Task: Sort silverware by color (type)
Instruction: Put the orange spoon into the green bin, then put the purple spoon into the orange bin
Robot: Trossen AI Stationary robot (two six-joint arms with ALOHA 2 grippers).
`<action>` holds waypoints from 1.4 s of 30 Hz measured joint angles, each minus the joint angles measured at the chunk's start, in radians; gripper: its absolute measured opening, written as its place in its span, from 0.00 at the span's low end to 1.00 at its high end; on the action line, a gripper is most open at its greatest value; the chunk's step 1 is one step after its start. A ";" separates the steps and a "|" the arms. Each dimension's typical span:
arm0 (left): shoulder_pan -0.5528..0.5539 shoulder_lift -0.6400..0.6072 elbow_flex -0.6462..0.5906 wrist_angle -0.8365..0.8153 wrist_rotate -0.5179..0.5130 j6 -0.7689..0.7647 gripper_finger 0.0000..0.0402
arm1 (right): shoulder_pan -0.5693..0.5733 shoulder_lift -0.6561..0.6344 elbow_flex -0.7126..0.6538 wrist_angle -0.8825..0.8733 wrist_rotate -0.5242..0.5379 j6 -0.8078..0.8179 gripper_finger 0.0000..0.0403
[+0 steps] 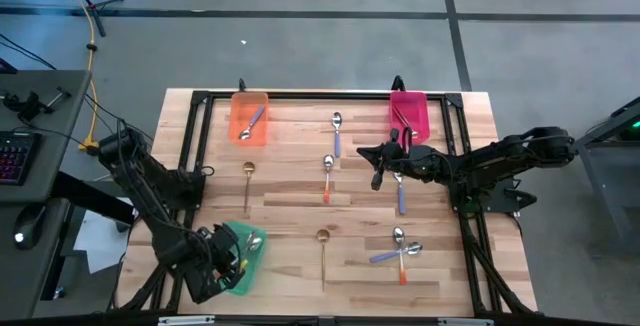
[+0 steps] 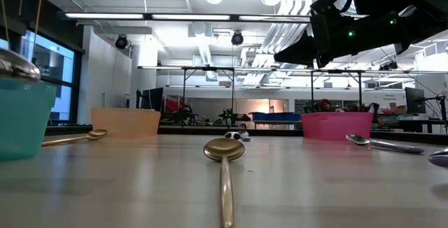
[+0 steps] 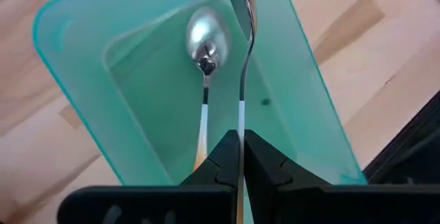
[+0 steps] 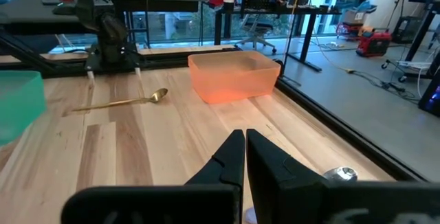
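Hovering over the green tray (image 1: 250,264) at the table's (image 1: 290,196) near-left corner, the left hand (image 3: 240,157) has its fingers pinched tight on the handle of a silver-bowled spoon (image 3: 242,52), the bowl pointing away from the hand, at a slant to the tray's length. Directly beneath lies another spoon (image 3: 206,42), bowl up, on nearly the same line, so a release here looks like it drops the held one beside its twin. Across the table, the right hand (image 4: 245,157) hangs above the boards near the pink tray (image 1: 410,116), fingers closed on nothing visible; a blue-handled spoon (image 1: 401,198) lies just beside it, running lengthwise toward the near edge. Gold spoons (image 1: 322,251) wait mid-table, nearer the left arm. Orange tray (image 1: 250,118) already holds one spoon.
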 joint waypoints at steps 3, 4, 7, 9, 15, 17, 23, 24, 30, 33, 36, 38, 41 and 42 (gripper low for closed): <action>0.001 0.000 -0.028 0.000 0.030 0.047 0.00 | -0.007 0.000 0.000 0.000 0.000 -0.021 0.00; 0.003 0.000 -0.034 0.003 0.047 0.056 0.01 | -0.013 0.000 0.000 0.004 0.000 -0.026 0.00; 0.003 0.000 -0.038 0.004 0.066 0.064 0.04 | -0.039 0.000 0.000 0.009 -0.017 -0.024 0.00; 0.003 0.000 -0.036 0.006 0.067 0.087 0.06 | -0.054 0.000 0.005 0.007 -0.041 -0.005 0.00; 0.004 -0.004 0.016 -0.032 0.077 0.240 0.12 | -0.063 0.000 0.030 -0.023 -0.057 -0.001 0.00; 0.011 -0.004 0.036 -0.057 0.066 0.284 0.13 | -0.063 0.000 0.040 -0.043 -0.059 0.005 0.00; 0.075 -0.039 0.048 0.012 -0.015 0.570 0.08 | -0.063 0.000 0.099 -0.175 -0.060 0.025 0.00; 0.097 -0.047 0.048 0.025 -0.028 0.635 0.06 | -0.063 0.000 0.118 -0.220 -0.060 0.025 0.00; 0.313 -0.113 -0.032 0.321 0.047 1.090 0.01 | -0.016 0.000 0.251 -0.566 -0.084 0.045 0.00; 0.444 -0.142 -0.144 0.608 0.190 1.280 0.00 | 0.029 0.000 0.302 -0.728 -0.091 0.059 0.00; 0.571 -0.145 -0.247 0.835 0.341 1.406 0.00 | 0.083 0.000 0.342 -0.873 -0.103 0.100 0.00; 0.648 -0.140 -0.295 0.930 0.412 1.465 0.00 | 0.123 0.000 0.368 -0.971 -0.121 0.136 0.00; 0.747 -0.139 -0.346 1.010 0.464 1.554 0.00 | 0.189 0.000 0.409 -1.125 -0.127 0.220 0.00; 0.775 -0.139 -0.355 1.027 0.467 1.582 0.00 | 0.213 0.000 0.422 -1.173 -0.127 0.253 0.00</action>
